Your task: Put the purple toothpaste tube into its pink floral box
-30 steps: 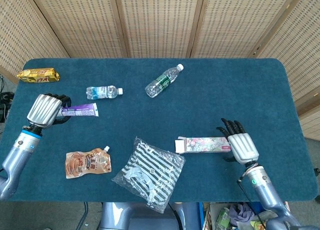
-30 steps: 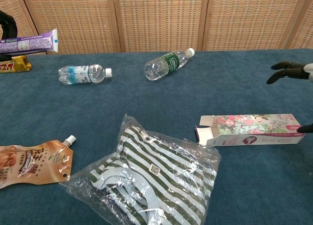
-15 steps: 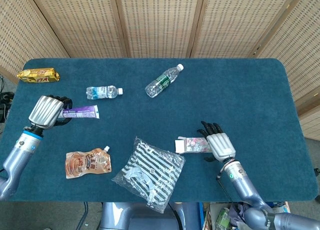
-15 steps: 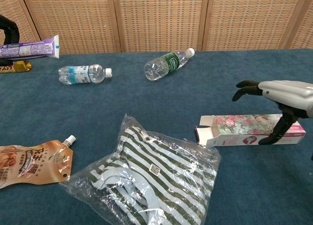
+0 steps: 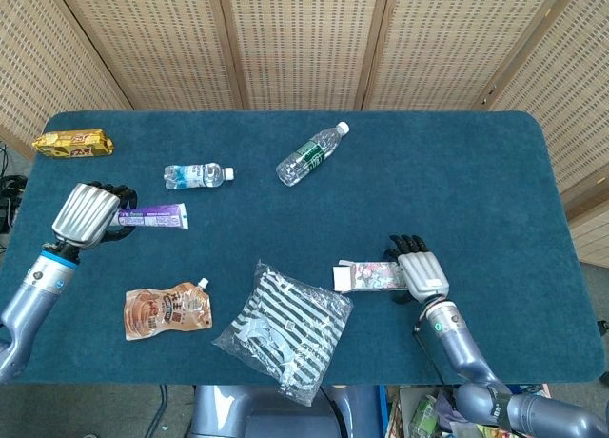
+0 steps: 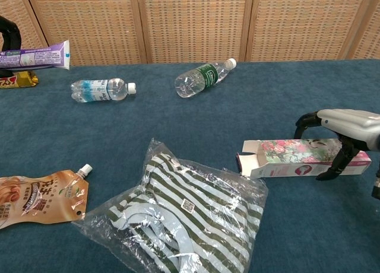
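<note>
My left hand [image 5: 84, 214] holds the purple toothpaste tube [image 5: 152, 215] by its cap end at the table's left, lifted off the cloth. In the chest view the tube [image 6: 35, 54] lies level in the air, tail end to the right. The pink floral box [image 6: 297, 158] lies on its side at the front right, its open flap end facing left. My right hand [image 6: 344, 130] arches over the box's right end, with fingers down behind it and the thumb against its near face. In the head view that hand [image 5: 422, 271] covers the right part of the box [image 5: 366, 275].
A striped cloth in a clear bag [image 5: 284, 330] lies just left of the box. A brown spout pouch [image 5: 166, 311] sits at the front left. Two water bottles [image 5: 197, 176] [image 5: 310, 154] and a gold snack pack [image 5: 72, 144] lie further back.
My right hand moved left over the box and lowered its fingers around the right end. The left hand with the tube barely shifted.
</note>
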`<state>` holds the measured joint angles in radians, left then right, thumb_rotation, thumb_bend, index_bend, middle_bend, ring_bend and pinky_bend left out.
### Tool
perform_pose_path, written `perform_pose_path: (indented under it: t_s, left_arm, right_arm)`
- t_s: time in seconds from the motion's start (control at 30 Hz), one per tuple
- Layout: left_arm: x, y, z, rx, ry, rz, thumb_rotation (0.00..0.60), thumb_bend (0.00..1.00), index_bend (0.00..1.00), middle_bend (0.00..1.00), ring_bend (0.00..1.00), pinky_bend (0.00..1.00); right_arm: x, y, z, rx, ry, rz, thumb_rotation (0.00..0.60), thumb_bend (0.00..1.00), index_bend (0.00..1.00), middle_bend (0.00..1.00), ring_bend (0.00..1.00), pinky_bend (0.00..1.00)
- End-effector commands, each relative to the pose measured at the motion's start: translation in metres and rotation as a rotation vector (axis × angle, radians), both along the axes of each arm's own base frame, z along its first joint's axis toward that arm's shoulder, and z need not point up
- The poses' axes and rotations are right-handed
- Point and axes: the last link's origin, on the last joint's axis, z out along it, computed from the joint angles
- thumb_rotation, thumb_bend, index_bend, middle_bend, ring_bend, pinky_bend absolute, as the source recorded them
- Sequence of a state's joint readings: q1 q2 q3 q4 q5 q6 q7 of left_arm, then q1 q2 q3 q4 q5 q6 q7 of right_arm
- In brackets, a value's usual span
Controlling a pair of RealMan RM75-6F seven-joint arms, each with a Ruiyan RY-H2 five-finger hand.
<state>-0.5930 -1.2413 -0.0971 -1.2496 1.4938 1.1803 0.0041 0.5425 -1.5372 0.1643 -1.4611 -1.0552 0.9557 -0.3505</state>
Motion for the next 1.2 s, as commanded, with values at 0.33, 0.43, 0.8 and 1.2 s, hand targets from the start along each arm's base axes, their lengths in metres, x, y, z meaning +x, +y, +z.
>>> perform_pose_path:
  t_s: [0.33,0.43,0.8,1.2]
  left_arm:
    - [0.004,-0.001,-0.006,-0.013,-0.014,-0.007,0.6,0.27,0.82,0.69,0.62,0.61]
    - [0.007,-0.002,-0.007,-0.017,-0.026,-0.014,0.6,0.27,0.82,0.69,0.62,0.61]
    - [0.042,-0.007,-0.013,-0.09,-0.093,-0.066,0.6,0.27,0.82,0.69,0.62,0.61]
    - [0.111,-0.006,-0.014,-0.261,0.041,-0.115,0.6,0.27,0.82,0.69,0.62,0.61]
  right_arm:
    - [-0.011,0.004,-0.001,-0.11,-0.081,-0.017,0.6,0.11,0.57,0.54,0.39,0.46]
    - [-0.007,0.003,0.002,-0.124,-0.102,-0.002,0.6,0.11,0.58,0.54,0.39,0.46]
    - [0.032,0.001,0.021,-0.128,-0.227,0.043,0.6,0.11,0.59,0.54,0.39,0.46]
    - [0.068,0.004,0.026,-0.093,-0.304,0.07,0.6,0.11,0.59,0.54,0.39,0.46]
